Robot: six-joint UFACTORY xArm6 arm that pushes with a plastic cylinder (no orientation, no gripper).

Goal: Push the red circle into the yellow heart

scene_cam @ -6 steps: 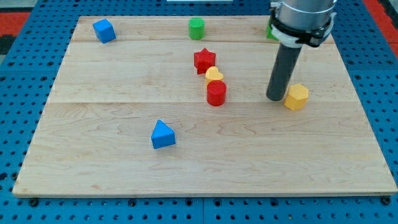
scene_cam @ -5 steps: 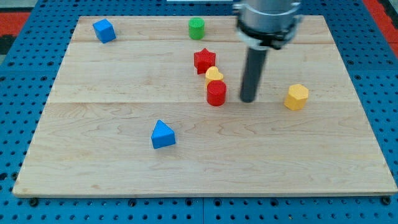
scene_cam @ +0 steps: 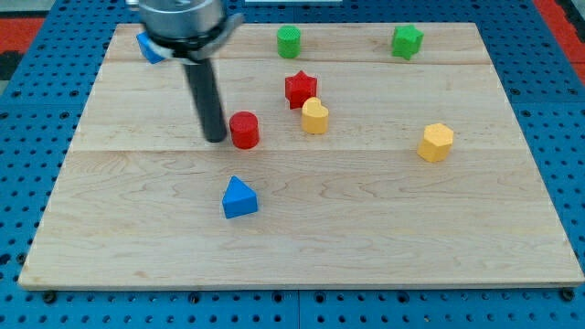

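Since the earlier frames the rod has swept from the right side of the table to the left, and the red circle (scene_cam: 244,130) has slid left with it, away from the yellow heart (scene_cam: 315,116) it was touching before. The green block at the far right, hidden behind the arm earlier, is now in plain sight.

My tip (scene_cam: 216,139) now sits just left of the red circle, touching it or very nearly so; the view does not settle which. The end effector is only this straight dark rod: it has no jaws to open or close, and it has hold of nothing.

The red circle lies near the middle of the table, left of the yellow heart and clearly apart from it. The yellow heart rests just near and right of the red star (scene_cam: 301,90), the two about touching. The blue triangular block (scene_cam: 239,198) lies nearer the viewer, slightly left of the red circle. The yellow hexagonal block (scene_cam: 436,143) stands alone well to the right. Along the far edge sit a green cylinder (scene_cam: 289,41) and a green block (scene_cam: 407,41) whose shape is hard to make out. A blue cube (scene_cam: 146,47) at the far left is partly hidden behind the arm.

The wooden table (scene_cam: 137,247) rests on a blue perforated base (scene_cam: 18,183).
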